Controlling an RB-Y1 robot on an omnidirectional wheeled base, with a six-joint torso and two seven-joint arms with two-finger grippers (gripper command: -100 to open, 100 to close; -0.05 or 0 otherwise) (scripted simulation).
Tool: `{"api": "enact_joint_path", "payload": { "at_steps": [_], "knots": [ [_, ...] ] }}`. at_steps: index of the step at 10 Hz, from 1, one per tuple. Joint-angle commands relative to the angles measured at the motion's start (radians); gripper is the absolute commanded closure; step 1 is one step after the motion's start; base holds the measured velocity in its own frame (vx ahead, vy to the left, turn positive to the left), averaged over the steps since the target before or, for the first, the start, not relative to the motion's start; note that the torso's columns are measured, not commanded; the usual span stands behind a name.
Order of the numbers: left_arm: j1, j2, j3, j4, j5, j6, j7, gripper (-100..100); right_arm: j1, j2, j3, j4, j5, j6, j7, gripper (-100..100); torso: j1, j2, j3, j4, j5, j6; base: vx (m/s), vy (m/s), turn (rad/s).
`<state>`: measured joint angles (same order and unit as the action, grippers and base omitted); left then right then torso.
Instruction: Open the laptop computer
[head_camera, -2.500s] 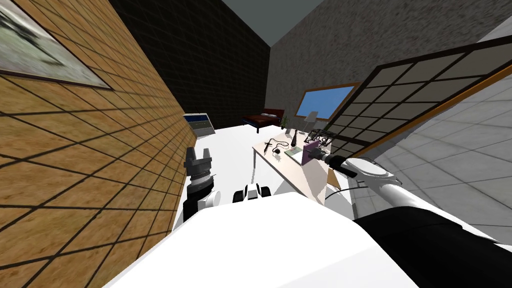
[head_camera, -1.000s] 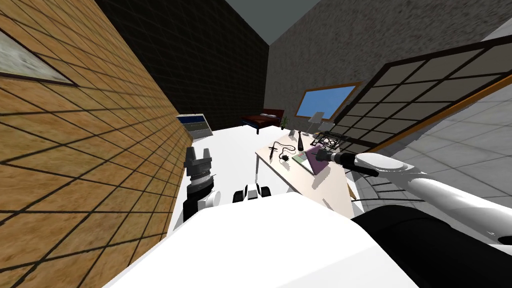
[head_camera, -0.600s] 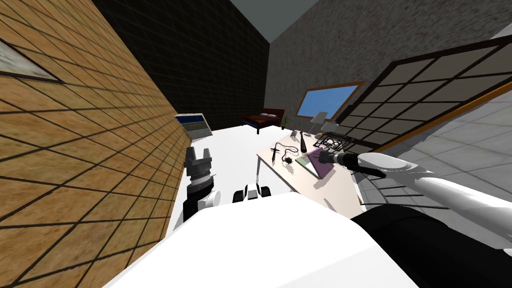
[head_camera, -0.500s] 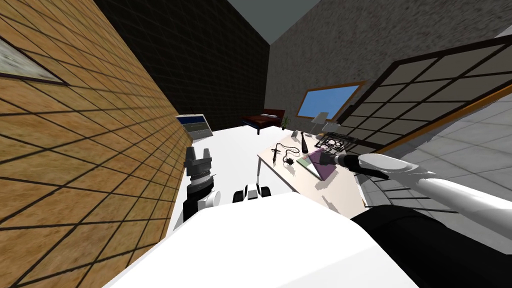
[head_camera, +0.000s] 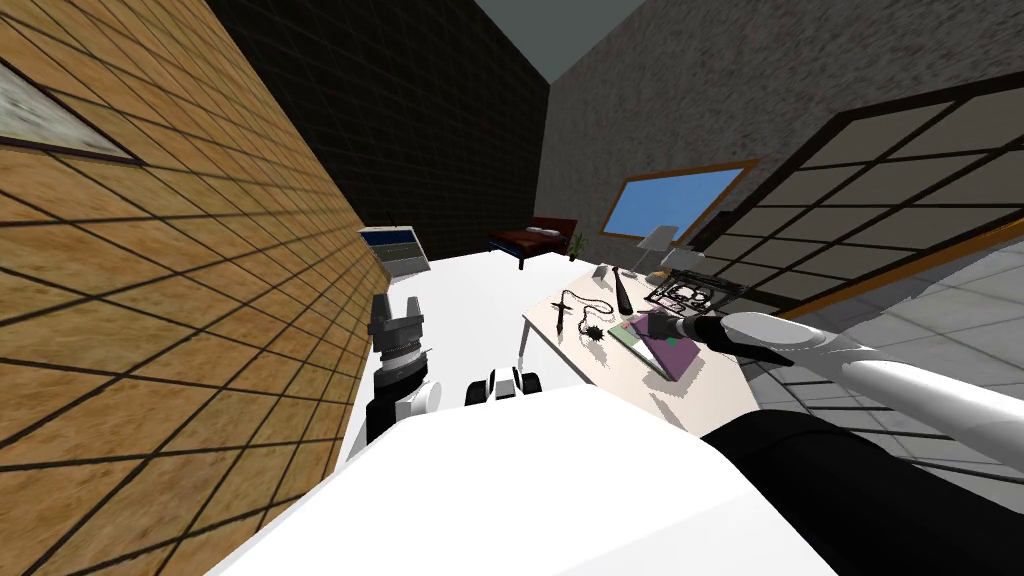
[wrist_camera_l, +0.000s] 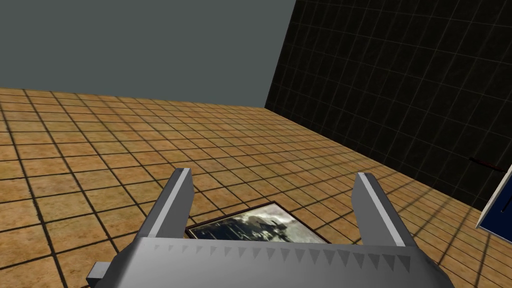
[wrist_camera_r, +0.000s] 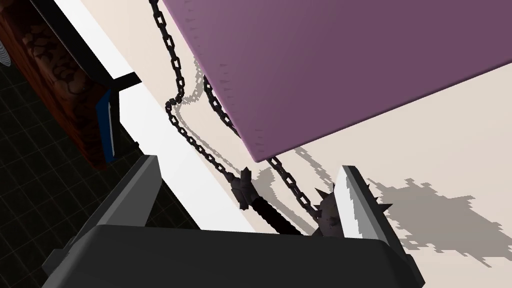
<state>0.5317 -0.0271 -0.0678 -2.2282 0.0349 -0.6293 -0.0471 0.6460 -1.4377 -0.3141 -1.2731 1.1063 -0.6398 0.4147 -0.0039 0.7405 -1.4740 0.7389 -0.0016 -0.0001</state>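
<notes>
My right tool (wrist_camera_r: 250, 167) gapes wide over the flat, matte purple laptop (wrist_camera_r: 350, 65) corner — spiked chain flail (wrist_camera_r: 245, 187) alongside on the cream tabletop (wrist_camera_r: 450, 160).

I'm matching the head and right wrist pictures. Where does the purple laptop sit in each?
Head view: purple laptop lies on the pale desk, at the right gripper.
Right wrist view: purple laptop spreads ahead of the open jaws, its corner nearest them.
Shared landmark: the spiked ball on its chain, beside the laptop.
</notes>
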Motion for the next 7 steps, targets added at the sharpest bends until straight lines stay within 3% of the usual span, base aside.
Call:
{"api": "enact_joint_path", "payload": {
  "at_steps": [1, 2, 6, 7],
  "knots": [
    [0.000, 0.000, 0.000, 0.000, 0.000, 0.000, 0.000, 0, 0.003, -0.035, -0.023, -0.002, -0.006, -0.022, -0.019, -100, 0.002, 0.000, 0.000, 0.000, 0.001, 0.001, 0.007, 0.003, -0.121],
    [0.000, 0.000, 0.000, 0.000, 0.000, 0.000, 0.000, 0, 0.003, -0.035, -0.023, -0.002, -0.006, -0.022, -0.019, -100, 0.004, 0.001, 0.000, 0.000, 0.002, 0.001, -0.001, 0.005, -0.048],
    [0.000, 0.000, 0.000, 0.000, 0.000, 0.000, 0.000, 0, 0.009, -0.108, -0.070, -0.008, -0.019, -0.073, -0.062, -100, 0.004, -0.003, -0.002, -0.001, 0.002, 0.000, -0.006, 0.009, -0.065],
    [0.000, 0.000, 0.000, 0.000, 0.000, 0.000, 0.000, 0, 0.007, -0.096, -0.066, -0.002, -0.019, -0.068, -0.050, -100, 0.004, -0.003, -0.002, -0.001, 0.001, 0.000, 0.000, 0.000, 0.000]
  ]
}}
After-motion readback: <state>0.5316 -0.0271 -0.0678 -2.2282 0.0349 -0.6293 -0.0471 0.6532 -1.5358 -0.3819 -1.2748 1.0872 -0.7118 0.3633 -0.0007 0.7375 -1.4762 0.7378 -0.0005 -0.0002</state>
